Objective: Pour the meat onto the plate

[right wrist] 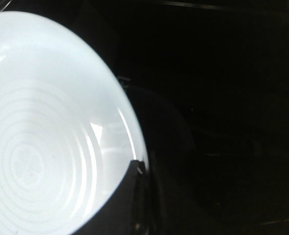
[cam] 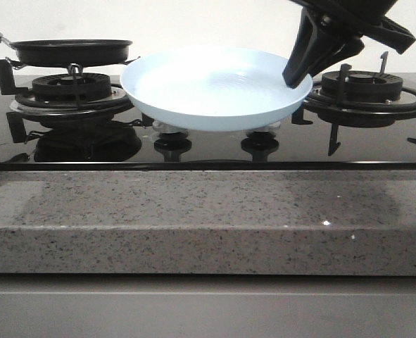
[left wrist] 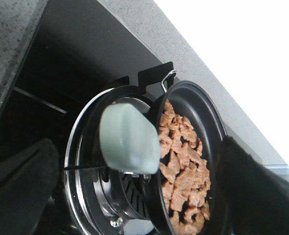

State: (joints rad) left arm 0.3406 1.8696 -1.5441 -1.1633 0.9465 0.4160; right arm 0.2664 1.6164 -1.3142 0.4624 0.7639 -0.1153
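Note:
The pale blue plate (cam: 215, 88) is over the middle of the stovetop, slightly tilted. My right gripper (cam: 299, 70) is shut on its right rim; the right wrist view shows the plate (right wrist: 41, 137) and one dark finger (right wrist: 124, 200) lying over the rim. The meat (left wrist: 183, 166), many light-brown pieces, lies in the black frying pan (left wrist: 203, 103), which stands on the left burner (cam: 70, 51); the pan wall hides the meat in the front view. My left gripper (left wrist: 137, 186) is open, its dark fingers (left wrist: 22, 181) wide on either side of the pan's pale green handle (left wrist: 129, 139), not touching it.
The right burner (cam: 366, 88) with raised black pan supports stands behind my right gripper. Two stove knobs (cam: 172, 137) sit under the plate on the glossy black hob. A speckled grey stone counter edge (cam: 208, 218) runs along the front.

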